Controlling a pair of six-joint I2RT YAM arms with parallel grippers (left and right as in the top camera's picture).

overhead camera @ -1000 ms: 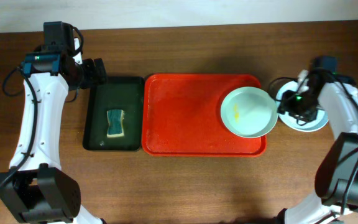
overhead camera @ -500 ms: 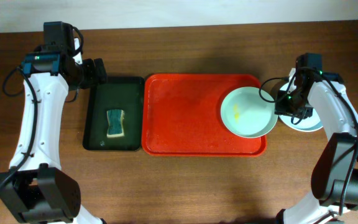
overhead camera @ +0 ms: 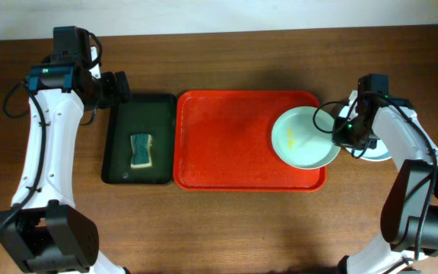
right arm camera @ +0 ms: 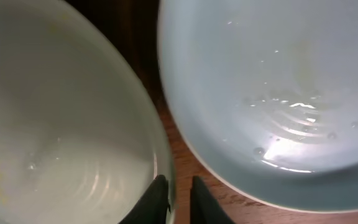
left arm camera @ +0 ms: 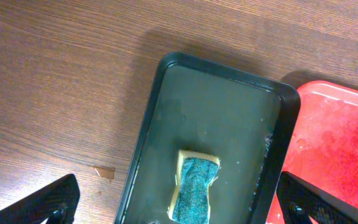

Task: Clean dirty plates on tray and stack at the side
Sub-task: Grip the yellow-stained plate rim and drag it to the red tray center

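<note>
Now the right gripper point(right arm camera: 176, 190) sits at the edge of the mint plate point(overhead camera: 303, 137), one finger inside the rim and the other outside it, the two set close together and still closing on the rim between them. That plate lies flat on the red tray point(overhead camera: 226, 144), at the end nearest this gripper, and a yellow smear point(overhead camera: 290, 139) marks its floor on the side away from the fingers. Just behind the gripper, on its outer side, the blue plate point(right arm camera: 272, 93) rests on the desk point(overhead camera: 226, 221), off the tray. From the wrist, its rim passes close by the mint one with a dark strip and a sliver of wood between, so the two look apart, though from above the arm hides much of the blue plate. A wet-looking sheen shows on its floor. Over at the far end the left gripper point(left arm camera: 178, 179) hangs above the desk with its fingers spread wide and nothing between them. Below and ahead of it lies the dark tray point(left arm camera: 166, 106), flat on the wood, with a sponge point(left arm camera: 194, 186) in it, blue scrub face up over a yellow layer, roughly in line with the middle of the open jaws. The red tray's corner shows past the finger on that side, just beside the dark tray's rim
</note>
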